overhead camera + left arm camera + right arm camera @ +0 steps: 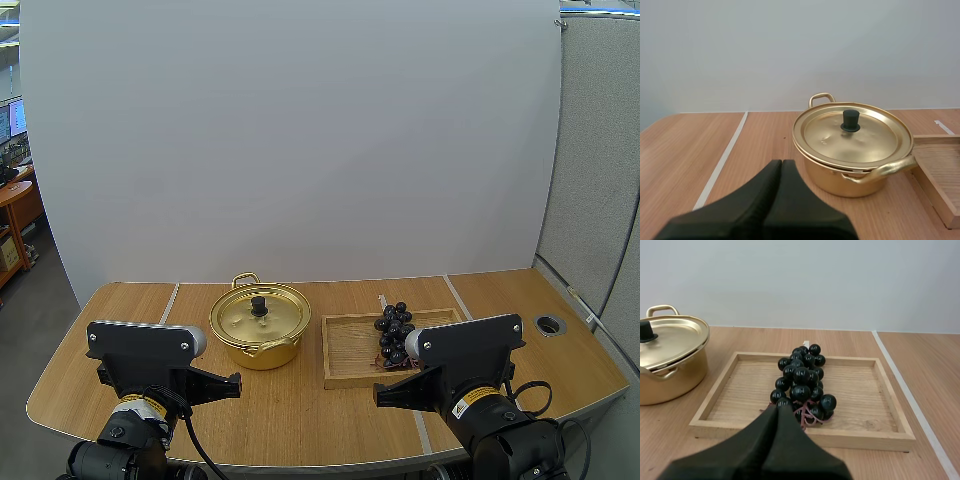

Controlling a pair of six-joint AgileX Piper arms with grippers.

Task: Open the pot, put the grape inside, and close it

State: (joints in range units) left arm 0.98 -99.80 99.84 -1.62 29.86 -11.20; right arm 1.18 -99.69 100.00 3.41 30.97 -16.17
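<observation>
Sitting lidded on the wood-grain table point(300, 420): round, shiny gold pot point(258, 345) with loop handles, its domed lid point(240, 318) topped by a black knob point(259, 305). Just beside it, a shallow rectangular wooden tray point(350, 352) bearing the glossy dark grapes point(393, 333), lying flat. Left gripper point(781, 164) pressed into one dark wedge, empty, short of the pot; right gripper point(776, 409) likewise closed, empty, before the tray's near rim.

Black left tool point(781, 164), grey caps point(193, 343), yellow labels point(472, 398)
</observation>
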